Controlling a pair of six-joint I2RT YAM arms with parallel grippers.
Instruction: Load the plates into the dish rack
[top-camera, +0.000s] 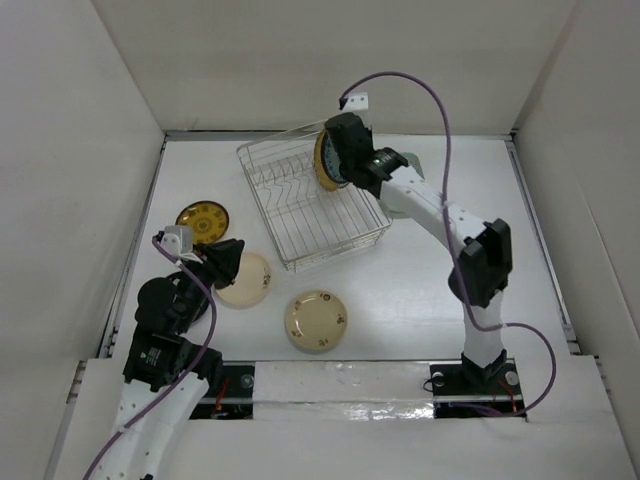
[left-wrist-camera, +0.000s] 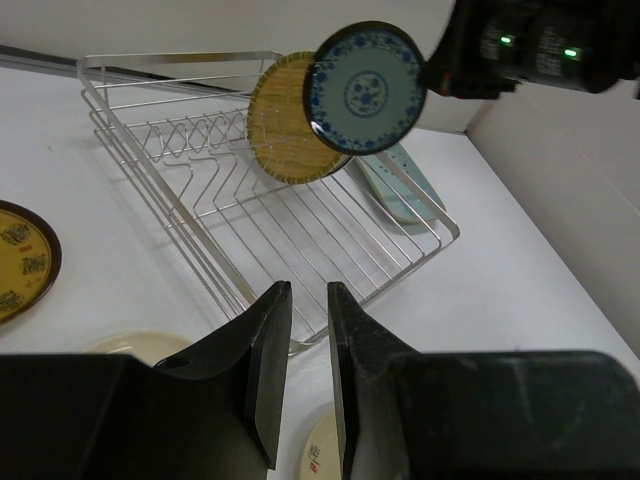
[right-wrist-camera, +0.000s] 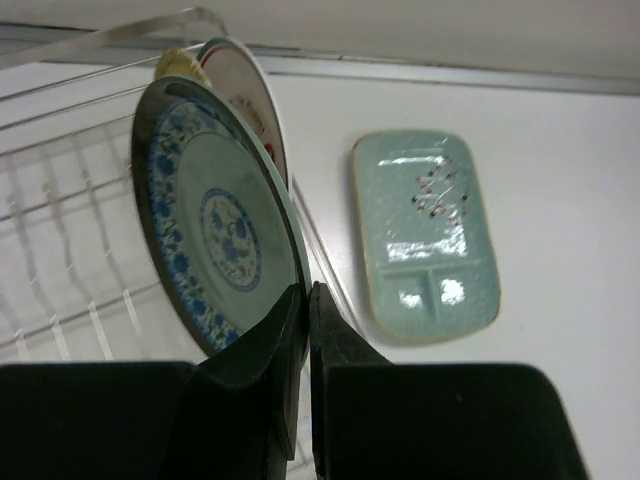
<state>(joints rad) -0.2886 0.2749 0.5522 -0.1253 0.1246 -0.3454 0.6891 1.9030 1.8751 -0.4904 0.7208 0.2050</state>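
Observation:
My right gripper (right-wrist-camera: 305, 290) is shut on the rim of a dark teal plate with a blue pattern (right-wrist-camera: 215, 230). It holds the plate upright above the far right corner of the silver wire dish rack (top-camera: 310, 205). A tan plate (left-wrist-camera: 285, 120) stands in the rack just behind it, and a white plate with red print (right-wrist-camera: 250, 90) shows there too. My left gripper (left-wrist-camera: 308, 287) is slightly open and empty, above a lightly printed cream plate (top-camera: 245, 280) on the table. A brown-and-yellow plate (top-camera: 203, 220) lies flat left of the rack, and another cream printed plate (top-camera: 316, 320) lies flat in front of it.
A pale green rectangular dish (right-wrist-camera: 425, 235) lies on the table just right of the rack, also in the left wrist view (left-wrist-camera: 400, 185). White walls close in the table on the left, far and right sides. The right arm (top-camera: 440, 215) stretches over the table right of the rack.

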